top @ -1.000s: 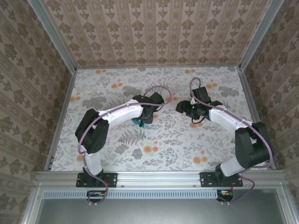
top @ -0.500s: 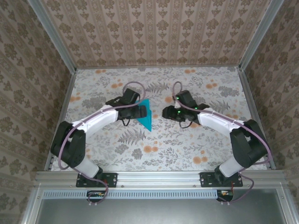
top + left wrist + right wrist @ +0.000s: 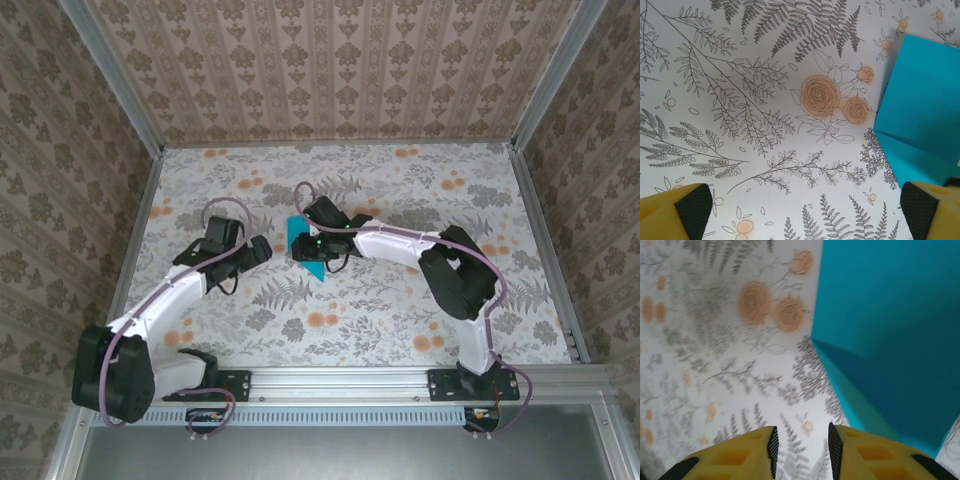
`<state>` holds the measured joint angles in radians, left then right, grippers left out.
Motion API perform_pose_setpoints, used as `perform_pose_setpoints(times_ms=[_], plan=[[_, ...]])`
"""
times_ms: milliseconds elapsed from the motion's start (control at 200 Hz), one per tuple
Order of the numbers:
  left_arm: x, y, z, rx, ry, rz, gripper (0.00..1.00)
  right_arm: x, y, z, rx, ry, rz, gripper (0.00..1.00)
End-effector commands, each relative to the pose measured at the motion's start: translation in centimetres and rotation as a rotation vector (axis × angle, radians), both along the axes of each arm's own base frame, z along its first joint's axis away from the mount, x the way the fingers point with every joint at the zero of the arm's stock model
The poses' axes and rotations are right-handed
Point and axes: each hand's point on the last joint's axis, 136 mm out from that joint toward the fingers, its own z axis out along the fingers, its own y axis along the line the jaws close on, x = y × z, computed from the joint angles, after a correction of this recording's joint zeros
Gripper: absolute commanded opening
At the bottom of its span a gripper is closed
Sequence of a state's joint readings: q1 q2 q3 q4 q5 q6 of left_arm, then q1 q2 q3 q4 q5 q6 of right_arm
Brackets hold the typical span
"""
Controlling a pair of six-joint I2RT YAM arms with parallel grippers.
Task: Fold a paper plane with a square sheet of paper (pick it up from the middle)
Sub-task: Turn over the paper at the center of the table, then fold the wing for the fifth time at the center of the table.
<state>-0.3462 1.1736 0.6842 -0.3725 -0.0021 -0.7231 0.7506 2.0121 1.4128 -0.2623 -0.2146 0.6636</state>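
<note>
Your thin teal-blue square sheet of paper (image 3: pixel 297 232) lies mid-table on the floral-printed table top (image 3: pixel 400 300), between the two arms. The left wrist view shows a crease (image 3: pixel 912 142) running across it, so by my read you're in the early folds and nowhere near a dart.

The left gripper (image 3: pixel 805 210) stands wide and empty, just beside the sheet's near edge and not touching it. The right gripper (image 3: pixel 801 450) hangs right at the paper with its jaws drawn to a slim gap. Only table print shows between its yellow fingers (image 3: pixel 860 452), so it holds nothing.

The next move looks like the right arm's. Bring those fingertips onto the raised flap (image 3: pixel 900 365) or along the crease and press it flat. Go gently, since thin paper will likely skid on this cloth. Keep the left ready to pin the sheet.
</note>
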Motion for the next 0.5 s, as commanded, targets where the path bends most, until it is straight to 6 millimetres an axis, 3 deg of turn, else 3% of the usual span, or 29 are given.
perform_pose_setpoints(times_ms=[0, 245, 495], plan=[[-0.1, -0.1, -0.1, -0.053, 0.001, 0.012, 1.0, 0.2, -1.7, -2.4, -0.136, 0.032, -0.018, 0.36], [-0.1, -0.9, -0.4, -0.095, 0.014, -0.017, 1.0, -0.8, -3.6, -4.9, -0.265, 0.055, 0.064, 0.36], [-0.1, -1.9, -0.4, -0.129, 0.016, -0.061, 1.0, -5.0, -5.9, -6.2, -0.275, 0.073, 0.362, 0.38]])
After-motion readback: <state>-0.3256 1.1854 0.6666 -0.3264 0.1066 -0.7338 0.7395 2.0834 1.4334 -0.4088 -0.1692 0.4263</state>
